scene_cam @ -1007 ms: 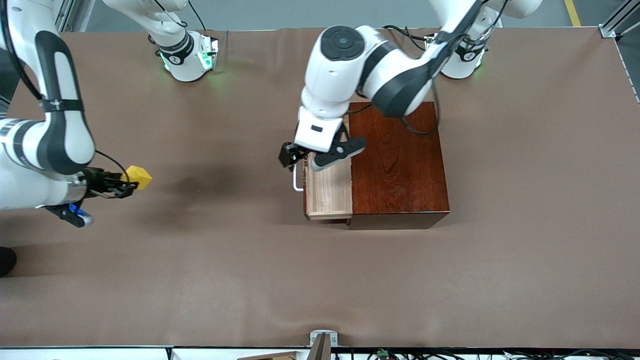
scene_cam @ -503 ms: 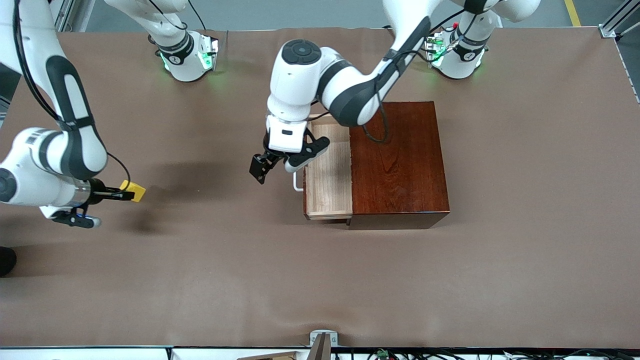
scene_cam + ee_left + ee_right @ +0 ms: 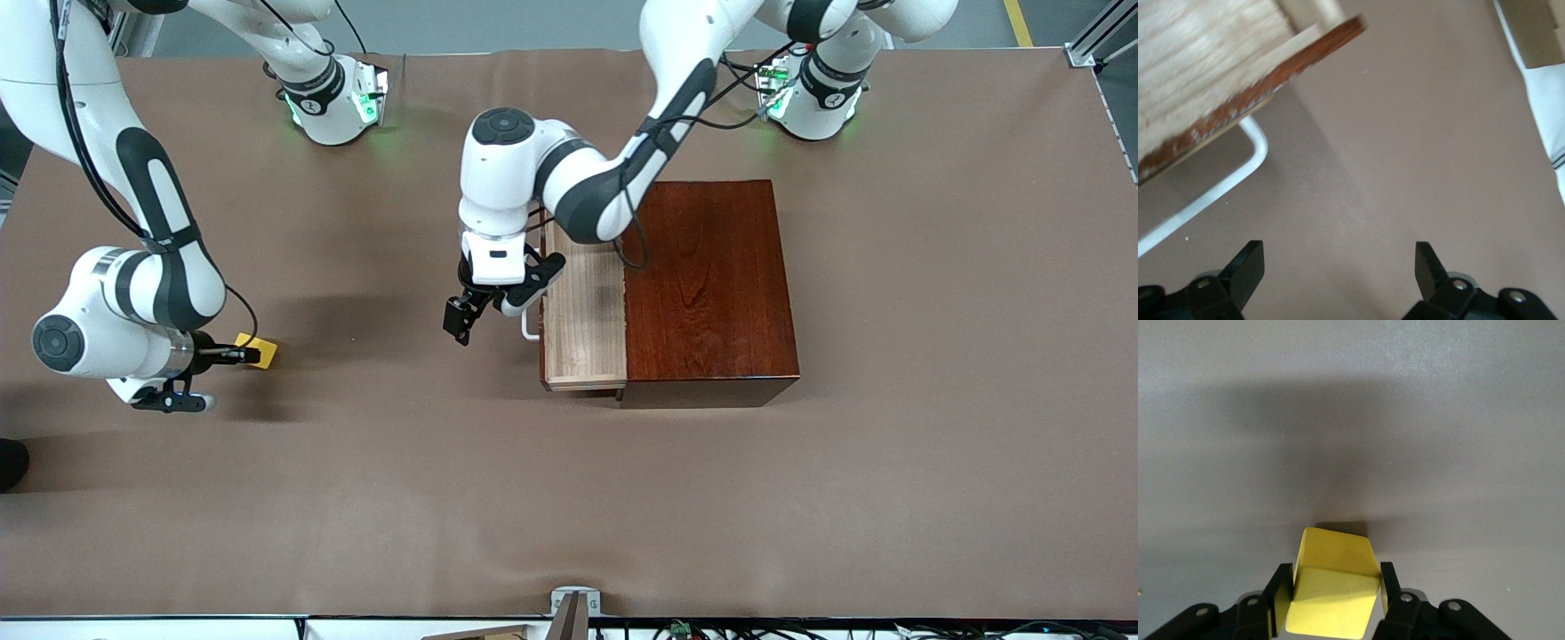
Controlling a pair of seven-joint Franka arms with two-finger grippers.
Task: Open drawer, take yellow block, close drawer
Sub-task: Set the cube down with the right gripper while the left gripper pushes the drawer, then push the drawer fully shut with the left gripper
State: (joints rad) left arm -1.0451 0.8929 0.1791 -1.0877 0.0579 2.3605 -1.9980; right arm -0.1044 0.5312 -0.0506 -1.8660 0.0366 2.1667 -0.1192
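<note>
Front view shows the right tool point(image 3: 242, 356) clamping the yellow block point(image 3: 260, 349) low over the surface point(image 3: 569, 498), while the left tool point(image 3: 484, 313), fingers wide, hangs at nine o'clock of the open drawer point(image 3: 582, 311) beside its white handle point(image 3: 529, 325).

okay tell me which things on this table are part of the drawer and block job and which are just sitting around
Part of the job:
- drawer, open, with its white handle
- yellow block, clamped in the right gripper
- left gripper, open, in front of the handle

Just there:
- brown table cover
</note>
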